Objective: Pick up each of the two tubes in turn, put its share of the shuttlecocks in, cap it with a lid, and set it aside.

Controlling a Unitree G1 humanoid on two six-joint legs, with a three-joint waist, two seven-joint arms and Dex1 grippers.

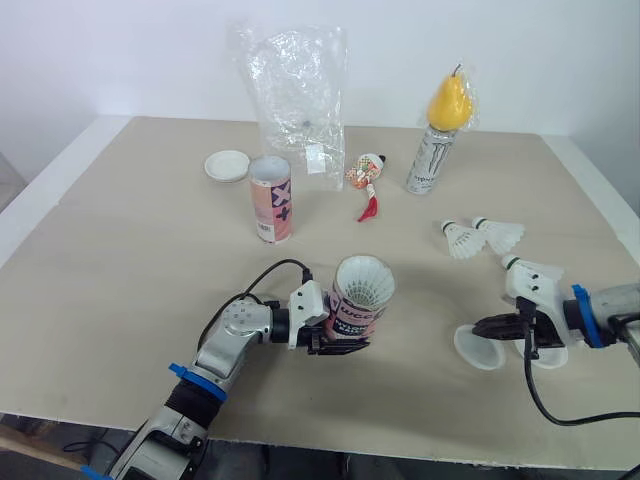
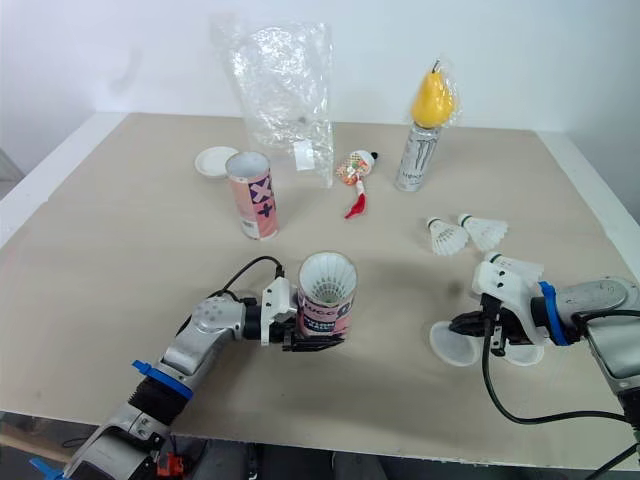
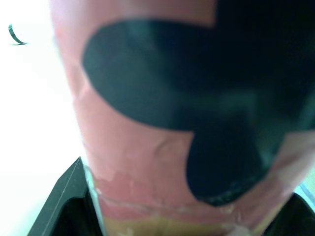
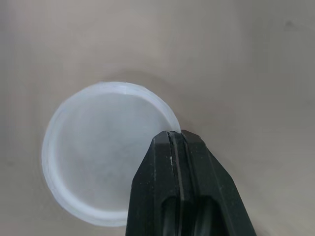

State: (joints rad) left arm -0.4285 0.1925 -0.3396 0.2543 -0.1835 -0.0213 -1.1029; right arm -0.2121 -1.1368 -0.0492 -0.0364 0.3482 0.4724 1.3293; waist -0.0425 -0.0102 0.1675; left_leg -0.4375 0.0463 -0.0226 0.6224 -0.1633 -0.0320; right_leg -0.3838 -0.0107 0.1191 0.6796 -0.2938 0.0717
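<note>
1. Where the tabletop [image 1: 120, 260] nears its front edge, the left end effector [image 1: 335, 338] sits low, its fingers clamped on the lower body of the held tube [image 1: 352, 318], one on either side.
2. Held tube: pink, upright, uncapped. A white shuttlecock [image 1: 363, 282] shows in its open mouth.
3. Right end effector [image 4: 176, 136]: fingers pressed together, tip at the rim of the near lid [image 4: 98, 152]. Whether it pinches that rim cannot be told.
4. Near lid: white, round, lying on the tabletop to the right of the held tube and apart from it.
5. Second tube [image 1: 270, 198]: pink, upright, uncapped, standing well behind the held tube and to its left.
6. Far lid [image 1: 227, 165]: white, lying near the second tube, behind it and to its left.
7. Loose shuttlecocks [image 1: 460, 240]: three, on their sides, close together, behind the right end effector.
8. Can [image 1: 432, 160]: upright at the far right, with a yellow pear [image 1: 450, 100] on top.
9. Plastic bag [image 1: 295, 90]: clear and crumpled, at the far edge behind the second tube.
</note>
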